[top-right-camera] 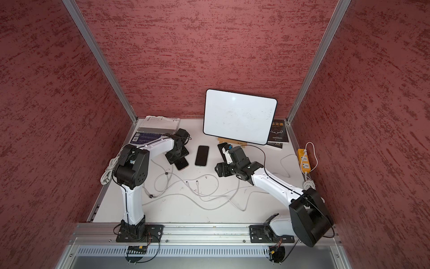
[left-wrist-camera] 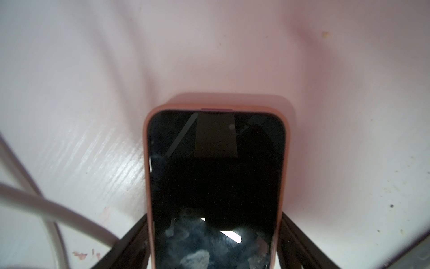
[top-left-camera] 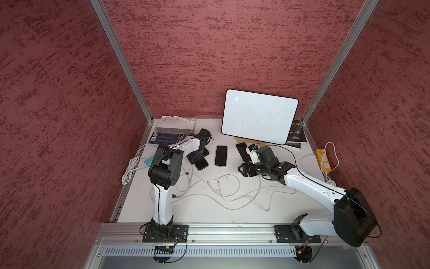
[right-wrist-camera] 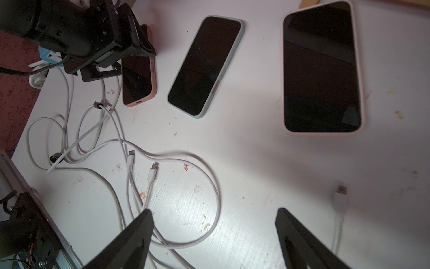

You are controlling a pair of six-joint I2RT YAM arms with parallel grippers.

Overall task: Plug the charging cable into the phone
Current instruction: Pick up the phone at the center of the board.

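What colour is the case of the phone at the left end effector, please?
Salmon pink case, best seen in the left wrist view.

Three phones lie in a row across the middle of the tabletop (top-left-camera: 209, 209): the left phone (top-left-camera: 202, 165), the middle phone (top-left-camera: 220, 155) beside it, and the right phone (top-left-camera: 241, 149) farther right, just before the stand (top-left-camera: 246, 141) that props the whiteboard (top-left-camera: 259, 116) at the back. The left end effector (top-left-camera: 197, 159) sits over the left phone, a finger (left-wrist-camera: 130, 251) against each long side. The right end effector (top-left-camera: 242, 169) hangs in front of the right phone. Loose charging cables (top-left-camera: 218, 184) sprawl before the phones, two plug ends (right-wrist-camera: 131, 156) side by side. A power strip (top-left-camera: 323, 160) lies at the right edge, a stack of books (top-left-camera: 174, 127) in the back left corner.
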